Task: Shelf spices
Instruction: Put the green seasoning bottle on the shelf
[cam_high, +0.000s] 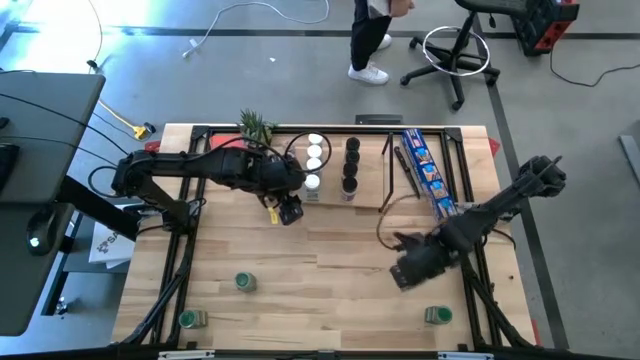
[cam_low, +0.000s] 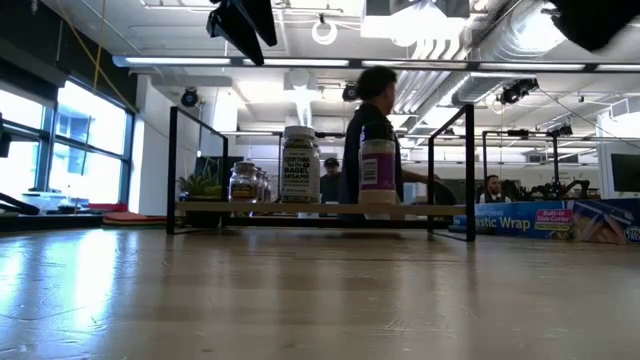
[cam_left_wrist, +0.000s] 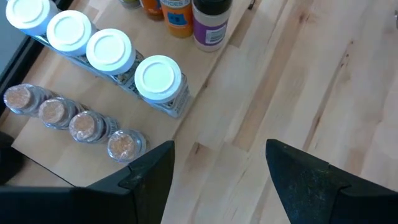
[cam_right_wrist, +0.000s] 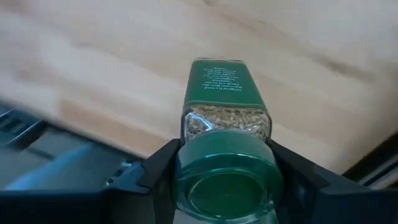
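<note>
The shelf (cam_high: 335, 165), a light-wood rack in a black wire frame, stands at the table's far middle with white-lidded jars (cam_left_wrist: 111, 50), brown-topped jars (cam_left_wrist: 87, 124) and dark-lidded jars (cam_high: 352, 160) on it. My left gripper (cam_left_wrist: 221, 168) hovers open over bare table just near-left of the shelf (cam_high: 288, 210). My right gripper (cam_high: 408, 272) is at the near right, shut on a green-lidded spice jar (cam_right_wrist: 224, 106). Three more green-lidded jars (cam_high: 245, 283), (cam_high: 190, 319), (cam_high: 437, 316) sit loose on the near table. My right gripper pinches the jar's green lid (cam_right_wrist: 193, 168) between its two fingers (cam_right_wrist: 158, 171), one on each side of the lid. The fingers come from above, slanting down. The jar's body reaches away below the lid; whether its bottom end rests on the table I cannot tell.
A long blue box (cam_high: 430, 170) lies slanting at the far right beside the shelf. A small plant (cam_high: 257, 125) stands at the far edge. A person (cam_low: 370, 140) shows behind the shelf. Bare wood lies between the two grippers.
</note>
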